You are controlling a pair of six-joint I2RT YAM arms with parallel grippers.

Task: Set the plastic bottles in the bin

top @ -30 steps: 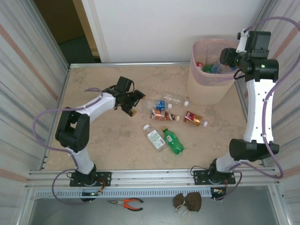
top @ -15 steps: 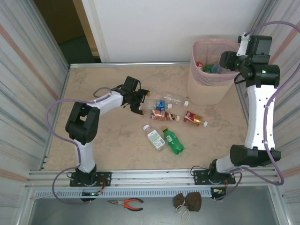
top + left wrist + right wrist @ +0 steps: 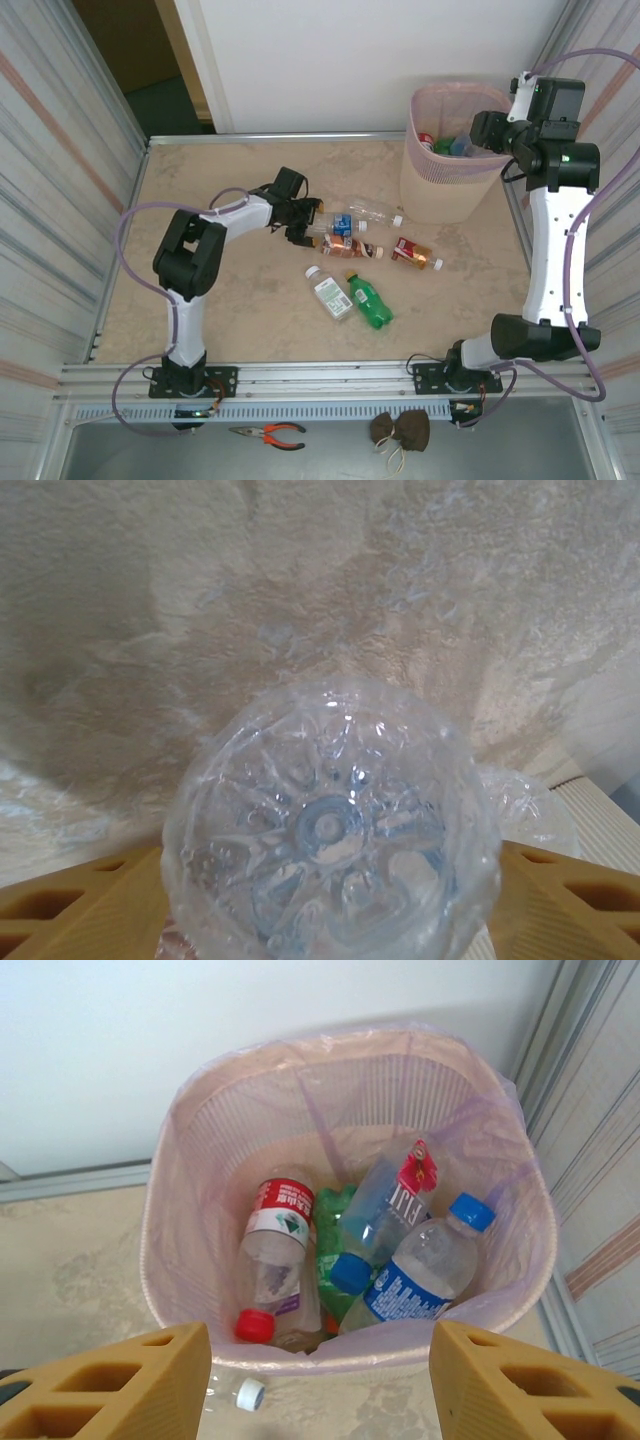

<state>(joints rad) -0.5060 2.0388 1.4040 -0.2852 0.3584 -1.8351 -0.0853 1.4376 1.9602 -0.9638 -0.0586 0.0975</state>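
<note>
Plastic bottles [image 3: 350, 247] are split between the table [image 3: 220, 180] and the bin [image 3: 175, 1180], and the fresh change is at the left pincer [image 3: 308, 222]. A second ago it hung well short of the cluster. It has since reached forward until the ribbed base of a clear bottle [image 3: 330, 830] sits between its orange fingers [image 3: 80, 905]. Those fingers stand wide on either side of the base, and whether they already press on it cannot be told. On that showing the pick of this bottle is only beginning, with lift and carry yet to come. Just beyond it lies a white-capped bottle [image 3: 376, 210]. Farther out from the pincer lie a brown-labelled bottle [image 3: 345, 246], a red-labelled bottle [image 3: 413, 252], a white-labelled bottle [image 3: 330, 294] and a green bottle [image 3: 371, 301], so six in all are left to move. The right pincer [image 3: 320, 1385] has barely shifted. It hangs with fingers spread and nothing between them, directly above the bin. Below it lie at least four bottles. A tilted clear one [image 3: 385, 1200] carries letters that look like "FIJI" under a pink flower. The print on the red-capped bottle [image 3: 275, 1260] and the blue-capped bottle [image 3: 420, 1270] is too small to read, as is every label on the table.
</note>
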